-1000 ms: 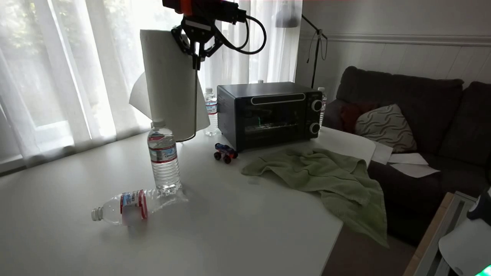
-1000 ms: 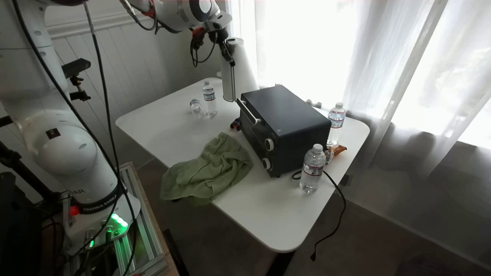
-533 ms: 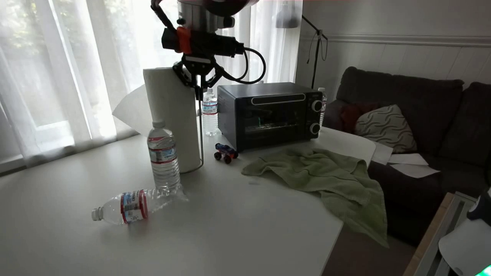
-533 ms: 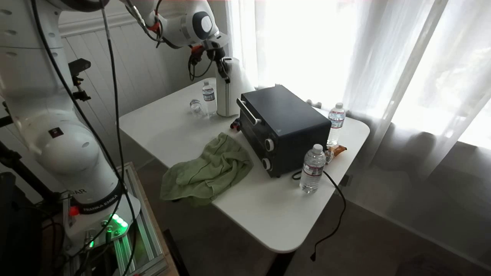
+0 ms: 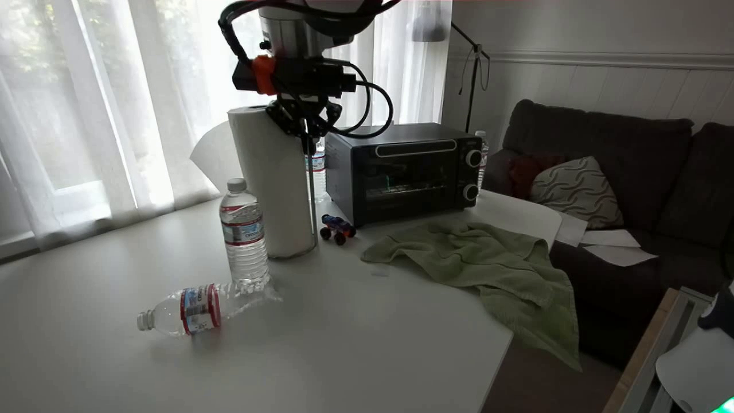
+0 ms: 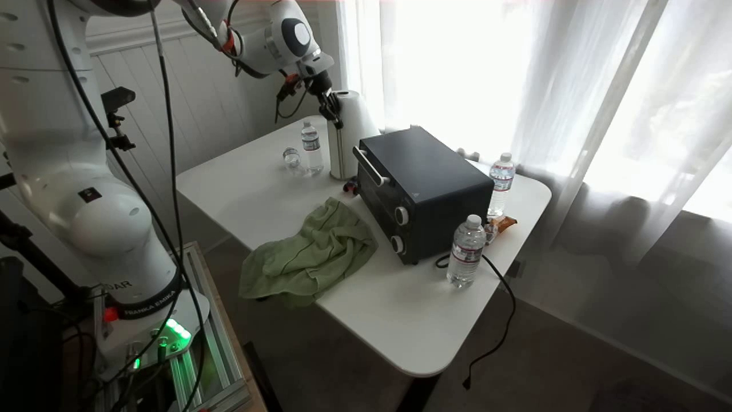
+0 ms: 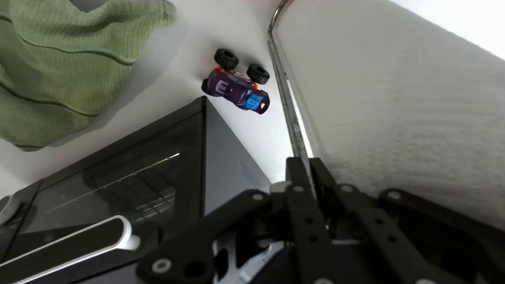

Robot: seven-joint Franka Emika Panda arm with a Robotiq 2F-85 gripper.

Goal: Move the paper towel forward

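In an exterior view the paper towel tilts slightly at nine o'clock of the oven; whether it touches the table I cannot tell. The claw is clenched on its metal rod, a sensible hold: stiff, though probably slick, so the likely light, soft paper could swing. Count: one paper towel, one oven, one toy truck, one green cloth, at least four bottles.
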